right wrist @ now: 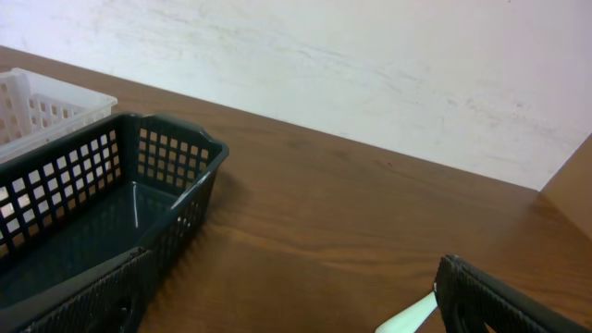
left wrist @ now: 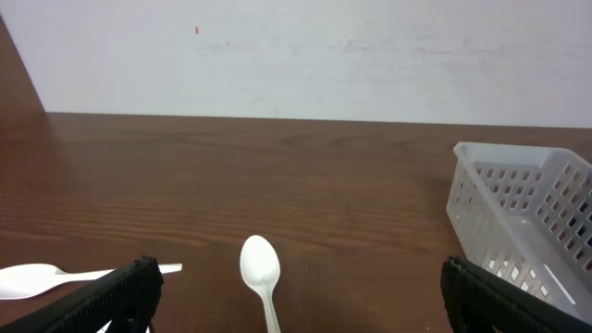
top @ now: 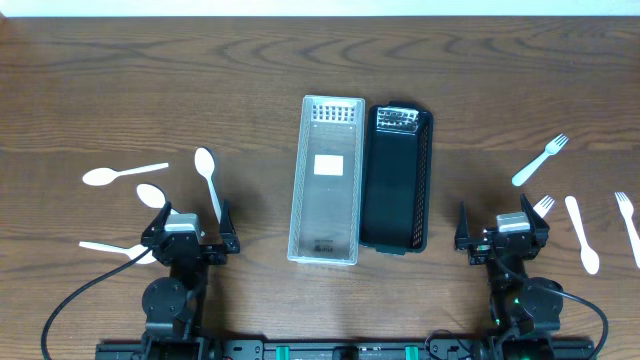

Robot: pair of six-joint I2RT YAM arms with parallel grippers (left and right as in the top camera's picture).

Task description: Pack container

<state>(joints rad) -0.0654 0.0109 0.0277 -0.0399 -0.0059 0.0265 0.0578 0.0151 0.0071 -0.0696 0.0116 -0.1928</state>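
A clear white basket (top: 325, 180) and a black basket (top: 397, 178) stand side by side at the table's middle. Several white spoons lie at the left, one (top: 208, 180) just ahead of my left gripper (top: 190, 234), which is open and empty. That spoon (left wrist: 261, 273) lies between its fingers in the left wrist view, with the clear basket (left wrist: 518, 213) to the right. White forks (top: 540, 160) and a spoon (top: 582, 235) lie at the right. My right gripper (top: 502, 238) is open and empty. The black basket (right wrist: 92, 203) shows left in the right wrist view.
More spoons lie at the far left (top: 123, 175), (top: 151, 195), (top: 115, 248). A fork (top: 628, 225) lies near the right edge. A white utensil handle (right wrist: 407, 316) shows by the right finger. A white wall backs the table.
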